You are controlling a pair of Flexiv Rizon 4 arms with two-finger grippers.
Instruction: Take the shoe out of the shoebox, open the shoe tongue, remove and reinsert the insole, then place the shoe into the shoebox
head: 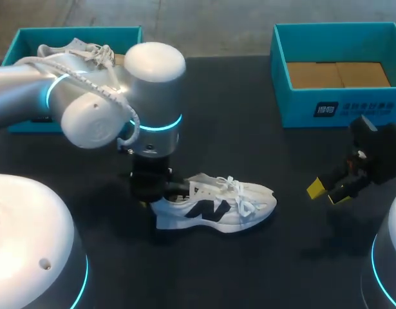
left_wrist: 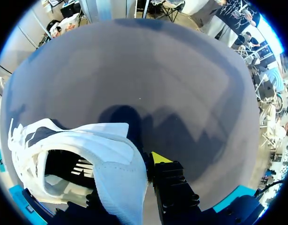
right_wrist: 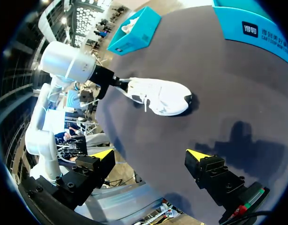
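I am looking down on a dark table [head: 249,129] carrying two teal shoeboxes. The empty shoebox [head: 301,106] is sitting beyond my right gripper [head: 330,191], and the far shoebox [head: 24,38], with a second shoe [head: 82,51] lying in it, is sitting behind my left arm [head: 88,96]. The white shoe [head: 217,206] is resting on its sole on the table, out of any box. Its heel is at my left gripper [head: 149,187] and its toe is pointing away towards the right gripper, well apart from it. The left gripper is pinching the heel: one yellow fingertip [left_wrist: 160,158] is pressing the outside of the heel wall, and the other seems to be reaching inside the shoe, hidden by the padding. The right gripper is standing wide open with nothing in it. My worry is that this heel hold is narrow and on soft fabric. When the other arm is pulling at the tongue or the insole, the shoe could be twisting round the pinch or slipping free, and the loose laces could be snagging a finger. The left arm is bending down steeply over the heel, with its wrist near vertical. The right arm is hanging well above the table beside the toe end, angled towards the shoe.
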